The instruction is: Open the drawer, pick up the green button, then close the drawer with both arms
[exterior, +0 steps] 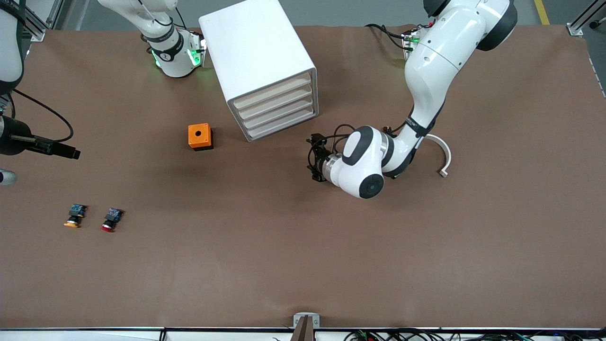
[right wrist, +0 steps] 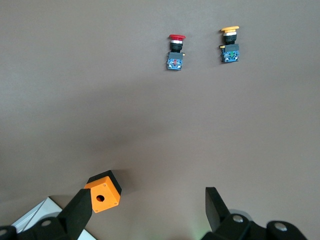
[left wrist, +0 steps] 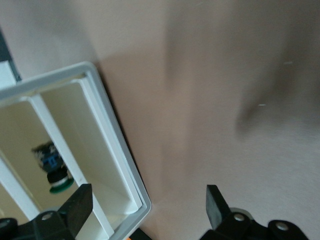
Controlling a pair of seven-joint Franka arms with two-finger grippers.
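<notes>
The white cabinet (exterior: 258, 61) stands near the robots' bases with its four drawers shut. The lowest drawer (exterior: 283, 127) shows its plain front. My left gripper (exterior: 312, 158) hovers low, just in front of the drawers, open and holding nothing. In the left wrist view the left gripper (left wrist: 147, 195) frames the cabinet's bottom corner (left wrist: 142, 207). The button (left wrist: 56, 172), green-capped, lies inside the cabinet, seen over a drawer front (left wrist: 107, 150); which drawer holds it I cannot tell. My right gripper (right wrist: 147, 200) is open and empty, high over the table.
An orange box with a hole (exterior: 200, 136) sits beside the cabinet toward the right arm's end. Red-capped (exterior: 111, 220) and orange-capped (exterior: 75, 215) buttons lie nearer the front camera. A white curved piece (exterior: 442, 154) lies by the left arm. The black device (exterior: 42, 144) at the right arm's end is my right gripper.
</notes>
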